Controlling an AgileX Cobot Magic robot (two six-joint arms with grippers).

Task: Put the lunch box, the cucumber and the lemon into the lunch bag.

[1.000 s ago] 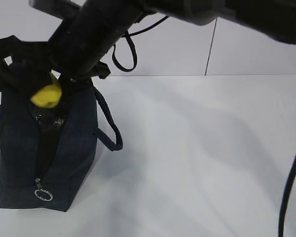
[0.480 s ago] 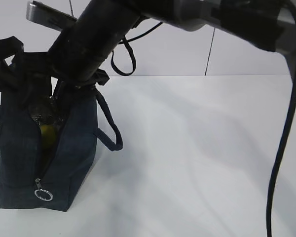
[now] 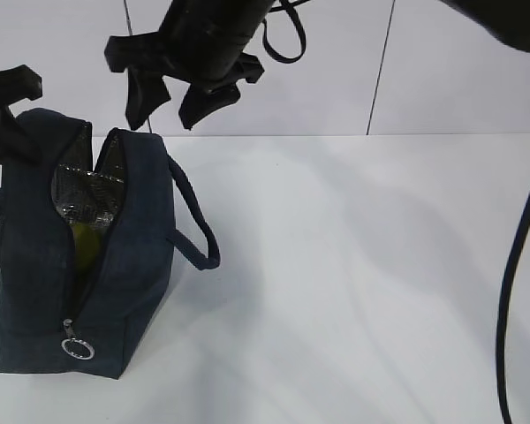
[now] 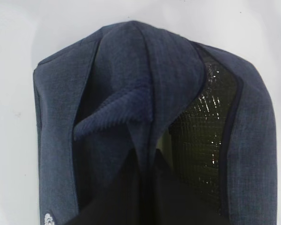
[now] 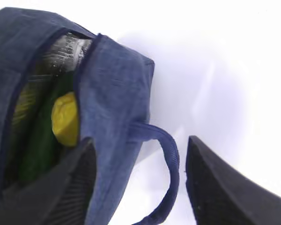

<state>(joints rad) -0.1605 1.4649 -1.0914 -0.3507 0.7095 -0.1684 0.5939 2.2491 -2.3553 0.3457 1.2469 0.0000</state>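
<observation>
The navy lunch bag [image 3: 132, 265] stands at the left of the table with its top open and its silver lining showing. In the right wrist view the lemon [image 5: 65, 119] lies inside the bag [image 5: 112, 84] on the dark green cucumber [image 5: 37, 150]. A pale yellow-green patch beside them may be the lunch box; I cannot tell. My right gripper [image 3: 159, 124] hangs open and empty above the bag's right side, and it also shows in its own view [image 5: 139, 143]. My left gripper [image 4: 147, 187] is shut on the bag's top edge [image 4: 145, 93]; it also shows at the far left of the exterior view [image 3: 9, 97].
One loop handle [image 3: 199, 230] hangs down the bag's right side. The silver ring pull [image 3: 78, 349] sits at the low front end of the zipper. A black cable [image 3: 521, 291] hangs at the right edge. White table top [image 3: 362, 283] extends to the right of the bag.
One second ago my right gripper held the lemon over the opening. The lemon has dropped into the bag, and the gripper has risen clear with its jaws open.
</observation>
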